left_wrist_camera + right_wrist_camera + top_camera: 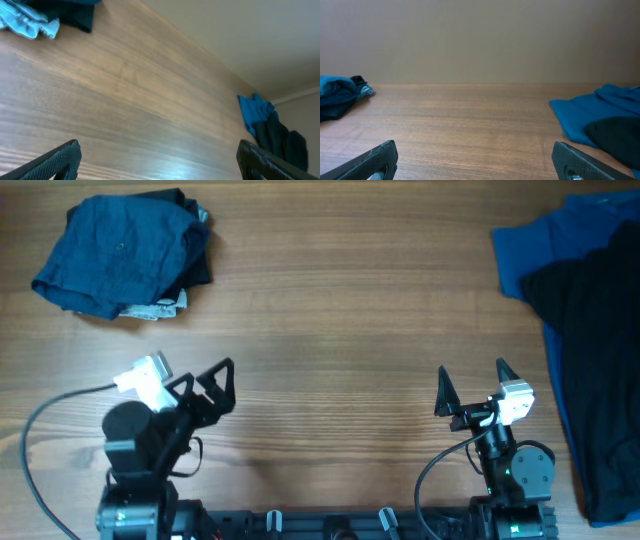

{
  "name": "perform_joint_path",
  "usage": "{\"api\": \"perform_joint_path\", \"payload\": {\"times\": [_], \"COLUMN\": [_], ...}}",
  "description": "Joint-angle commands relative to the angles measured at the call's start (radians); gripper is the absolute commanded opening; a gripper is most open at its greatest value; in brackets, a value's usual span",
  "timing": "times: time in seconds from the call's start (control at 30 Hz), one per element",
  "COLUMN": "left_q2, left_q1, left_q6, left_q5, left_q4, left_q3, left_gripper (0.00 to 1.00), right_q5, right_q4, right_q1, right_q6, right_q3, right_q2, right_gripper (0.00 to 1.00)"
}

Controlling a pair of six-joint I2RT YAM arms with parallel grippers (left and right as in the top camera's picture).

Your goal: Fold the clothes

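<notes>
A stack of folded clothes (125, 250) lies at the table's far left: dark navy shorts on top, black and light grey fabric under them. It also shows in the left wrist view (30, 20) and the right wrist view (340, 95). Unfolded clothes lie at the right edge: a brighter blue garment (545, 240) with a black garment (600, 350) over it, also in the right wrist view (580, 115). My left gripper (208, 386) is open and empty near the front left. My right gripper (470, 385) is open and empty near the front right.
The wooden table (340, 320) spans the view. A black cable (40, 430) loops at the front left by the left arm's base. A plain wall (480, 40) stands behind the table's far edge.
</notes>
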Motion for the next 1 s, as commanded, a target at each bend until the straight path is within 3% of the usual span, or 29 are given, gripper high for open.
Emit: {"api": "perform_joint_path", "payload": {"times": [0.0, 0.17, 0.4, 0.97], "left_q2": [-0.111, -0.178, -0.222, -0.327], "left_q1": [-0.007, -0.008, -0.036, -0.067], "left_q6": [0.009, 0.009, 0.010, 0.062], "left_q5": [-0.109, -0.197, -0.294, -0.323], "left_q4": [0.115, 0.329, 0.448, 0.421], "left_q3": [-0.161, -0.266, -0.335, -0.403], "left_gripper": [1.00, 1.00, 1.00, 1.00], "right_q5": [-0.005, -0.005, -0.005, -0.005], "right_q4": [0.006, 0.006, 0.006, 0.006], "right_q1": [-0.005, -0.005, -0.005, -0.005], "right_q6": [-0.012, -0.013, -0.013, -0.013], "right_q3": [-0.001, -0.001, -0.001, -0.001], "right_q2": [-0.005, -0.005, -0.005, -0.005], "right_gripper": [1.00, 1.00, 1.00, 1.00]}}
